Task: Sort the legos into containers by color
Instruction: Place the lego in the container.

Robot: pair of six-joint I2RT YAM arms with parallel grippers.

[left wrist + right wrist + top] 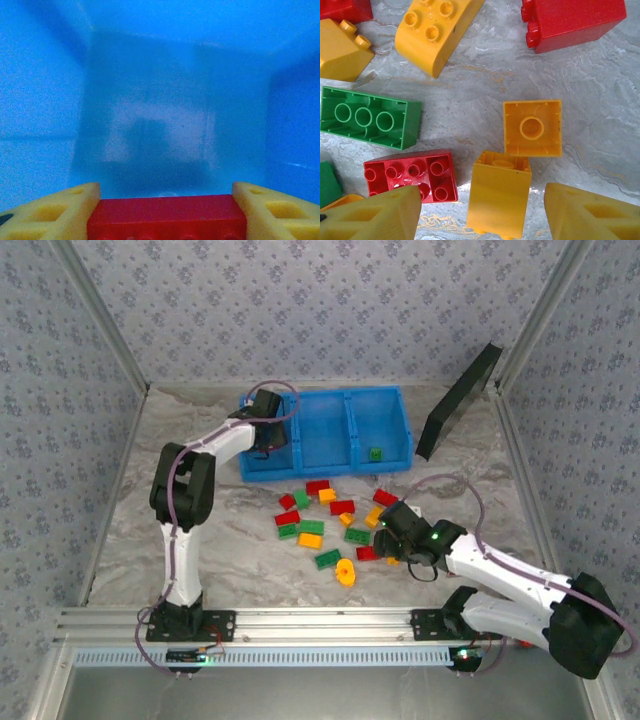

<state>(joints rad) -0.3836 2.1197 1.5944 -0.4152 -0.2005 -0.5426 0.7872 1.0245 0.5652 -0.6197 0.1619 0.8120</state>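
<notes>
My left gripper hangs over the left compartment of the blue bin, shut on a red brick that spans the gap between its yellow fingers. The bin's blue floor and walls lie just below it. One green brick lies in the right compartment. Loose red, green and yellow legos lie scattered in front of the bin. My right gripper is low over the right side of that pile, open. Its jaws straddle a yellow brick lying on its side, with a gap at each finger.
A black flat panel leans against the back right corner beside the bin. In the right wrist view a red brick sits close to the left finger, and an upturned yellow square brick lies just beyond the straddled one.
</notes>
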